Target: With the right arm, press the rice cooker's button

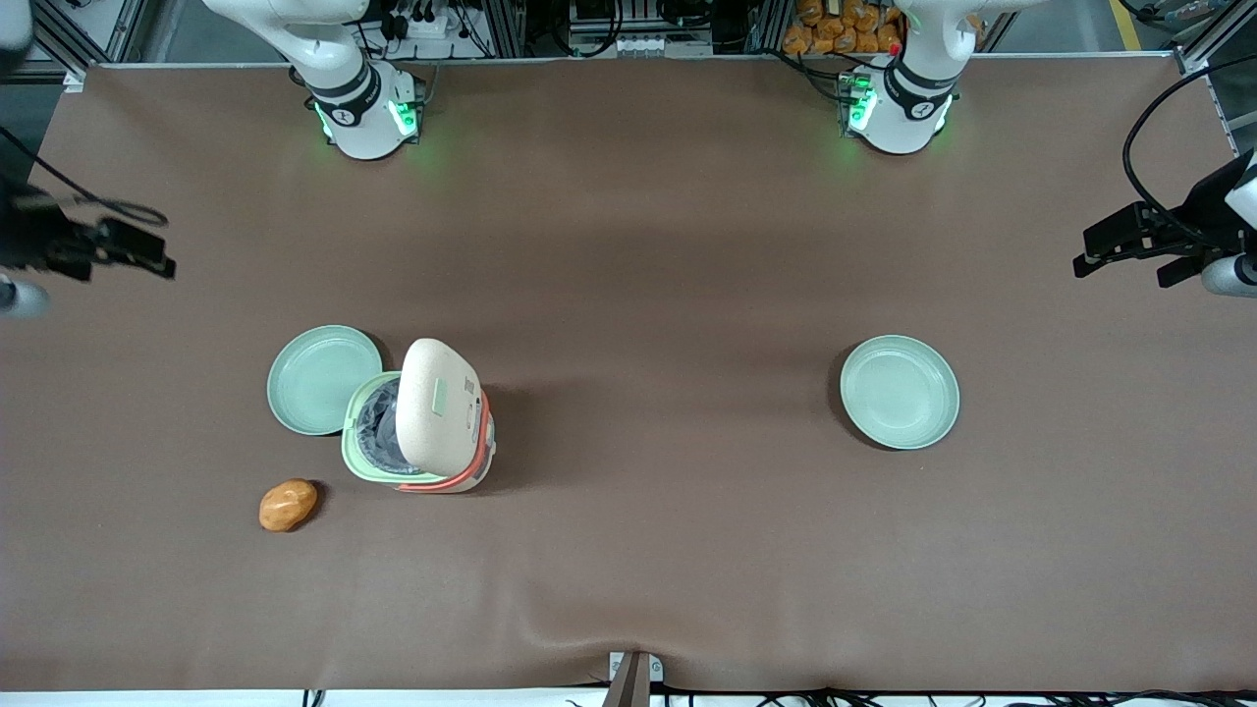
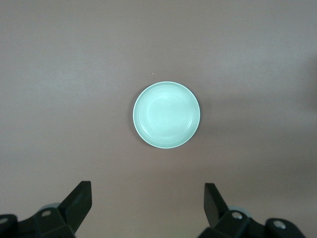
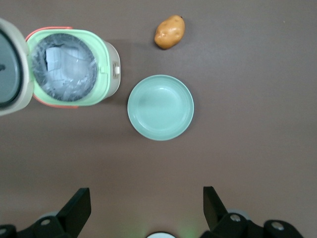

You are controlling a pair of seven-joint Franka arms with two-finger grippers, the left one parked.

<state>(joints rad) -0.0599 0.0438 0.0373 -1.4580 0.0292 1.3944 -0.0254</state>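
standing with its lid up, the rice cooker [image 1: 420, 422] sits toward the working arm's end of the table, dark pot [image 3: 64, 67] exposed inside the pale green rim. the raised cream lid [image 1: 438, 403] leans over the body, and the button [image 1: 441, 395] shows as a small pale tab on the front of the body, below the rim. a green plate [image 1: 322, 379] lies just beside the cooker, touching or nearly so. an orange-brown potato-like lump [image 1: 288, 505] rests nearer the front camera, a little apart. a second green plate [image 1: 899, 391] lies well off toward the parked arm's end.

gripper [image 3: 146, 210]: fingers spread apart, nothing between them, held high over the table and well clear of the cooker; in the front view it hangs at the table's edge [image 1: 126, 250]. press done and arm drawing back, by my reading.

risks, judged from this layout:
- button sits on the front of the body, not on the hinged lid. a push on the lid may swing or slam it rather than register a press.
- cooker looks light; an off-axis push could slide or tip it, likely into the neighbouring plate.
- spread fingers give two contact points; one could miss the small tab and catch the oval label [image 1: 469, 385] or lid edge.
- low sideways travel risks clipping the plate.
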